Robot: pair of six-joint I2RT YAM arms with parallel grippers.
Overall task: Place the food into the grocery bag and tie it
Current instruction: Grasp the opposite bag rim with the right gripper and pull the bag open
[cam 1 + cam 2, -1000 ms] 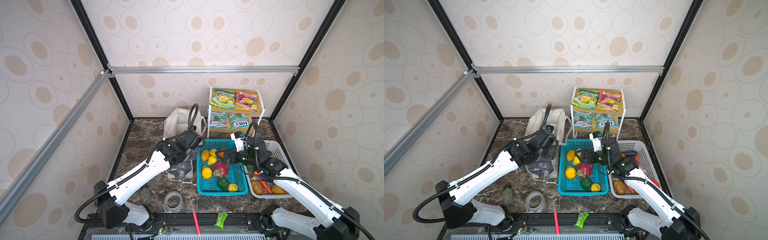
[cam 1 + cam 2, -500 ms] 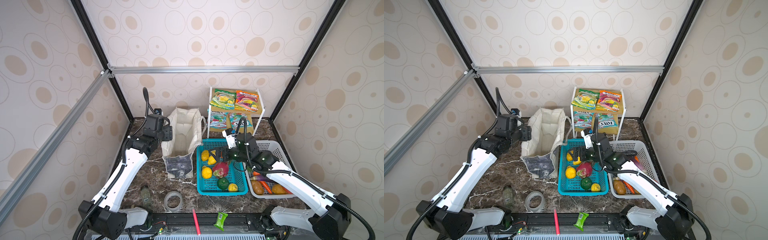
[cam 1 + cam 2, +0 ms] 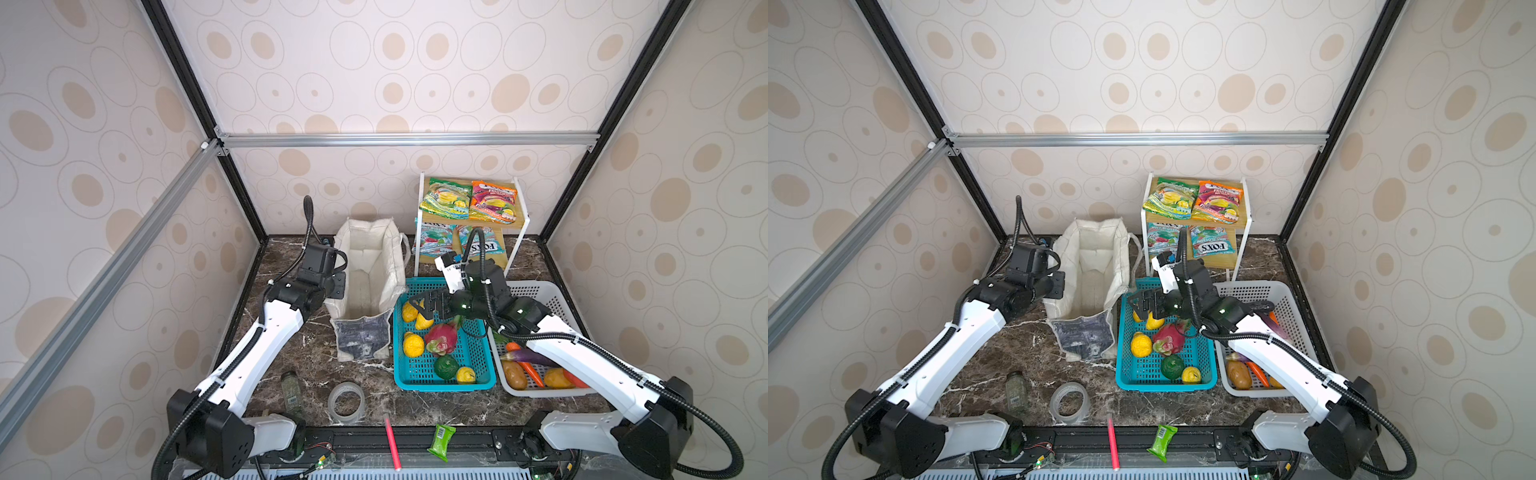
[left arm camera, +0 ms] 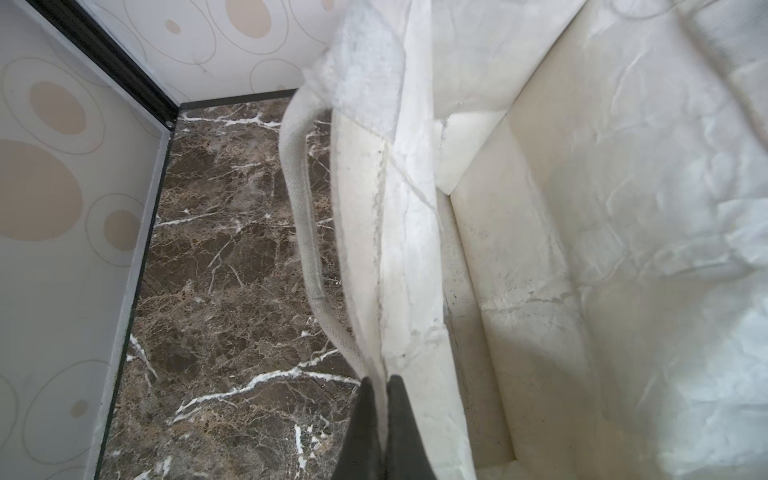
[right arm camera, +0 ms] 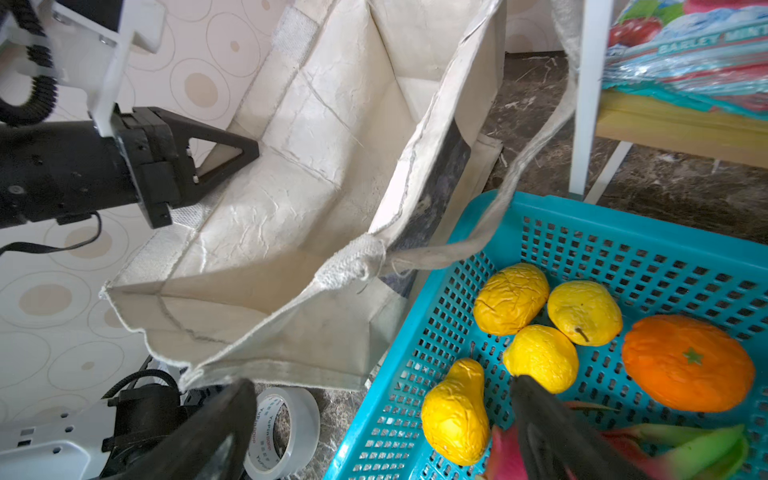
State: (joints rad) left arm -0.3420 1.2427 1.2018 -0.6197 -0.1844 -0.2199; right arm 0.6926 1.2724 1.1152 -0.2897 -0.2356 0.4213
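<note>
Bright, even light fills the scene, and only soft shadows lie beside the off-white canvas tote bag (image 3: 374, 249). Glare whitens that bag's lining in the left wrist view. Both top views keep straight lines straight out to their edges.

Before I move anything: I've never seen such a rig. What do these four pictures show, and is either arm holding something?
Two robot arms with pincer grippers work on a marble table. Two pictures look down from overhead, nearly identical; two come from cameras on the wrists. The left gripper is shut on the rim of the cloth bag. The right gripper is open, empty, above the teal basket of fruit. Beside it, a white basket of vegetables; behind, a shelf with snack packets; in front, a tape roll and jar.
</note>
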